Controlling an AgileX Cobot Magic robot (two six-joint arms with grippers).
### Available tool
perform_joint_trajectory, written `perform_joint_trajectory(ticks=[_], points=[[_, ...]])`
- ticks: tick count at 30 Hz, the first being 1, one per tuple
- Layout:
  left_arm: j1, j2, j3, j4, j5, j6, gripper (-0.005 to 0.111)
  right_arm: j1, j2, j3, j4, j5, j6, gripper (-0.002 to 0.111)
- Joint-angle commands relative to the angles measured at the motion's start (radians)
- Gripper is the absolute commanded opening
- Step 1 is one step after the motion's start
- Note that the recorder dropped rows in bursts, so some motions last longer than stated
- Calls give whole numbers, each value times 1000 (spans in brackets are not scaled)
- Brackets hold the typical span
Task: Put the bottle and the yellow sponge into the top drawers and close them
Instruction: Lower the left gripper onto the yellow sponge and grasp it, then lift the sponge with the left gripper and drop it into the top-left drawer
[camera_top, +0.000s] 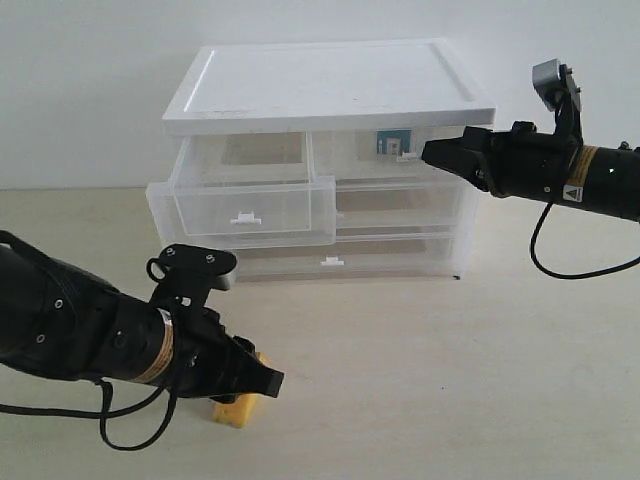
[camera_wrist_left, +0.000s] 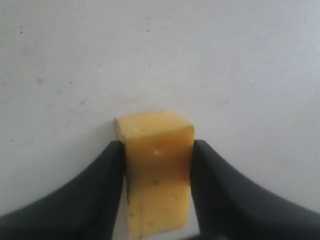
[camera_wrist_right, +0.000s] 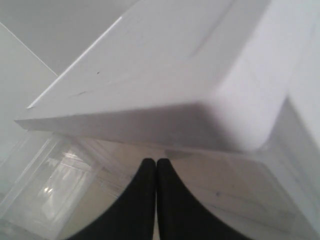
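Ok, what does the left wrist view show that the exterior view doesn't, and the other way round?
Only the left wrist view: the left gripper closed against both sides of the yellow sponge, and the small holes in it. Only the exterior view: the drawer unit, its top left drawer pulled out, the top right drawer pushed in with the bottle inside, and the shut right gripper at its front. Both: the yellow sponge, the left gripper and the table.

yellow sponge (camera_top: 238, 408): 7 o'clock of the cabinet (camera_top: 330, 85), mostly hidden under left gripper (camera_top: 268, 381); near end just inside the bottom edge in wrist view.
bottle (camera_top: 392, 143): only blurred teal label shows through right top drawer (camera_top: 350, 160).
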Motion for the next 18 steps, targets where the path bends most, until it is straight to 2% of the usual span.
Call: perform_joint_trajectory(ticks=[1, 6, 11, 14, 18], points=[[-6, -63, 44, 38, -58, -13, 4, -4, -5, -5, 29, 18, -12, 0], [-6, -222, 161, 140, -116, -85, 4, -4, -5, -5, 33, 18, -12, 0], [-6, -455, 241, 147, -101, -93, 4, -4, -5, -5, 33, 25, -15, 0], [-6, -602, 238, 147, -94, -72, 4, -4, -5, -5, 31, 46, -15, 0], [-6, -754, 196, 147, -12, -19, 4, -4, -5, -5, 31, 63, -20, 0]])
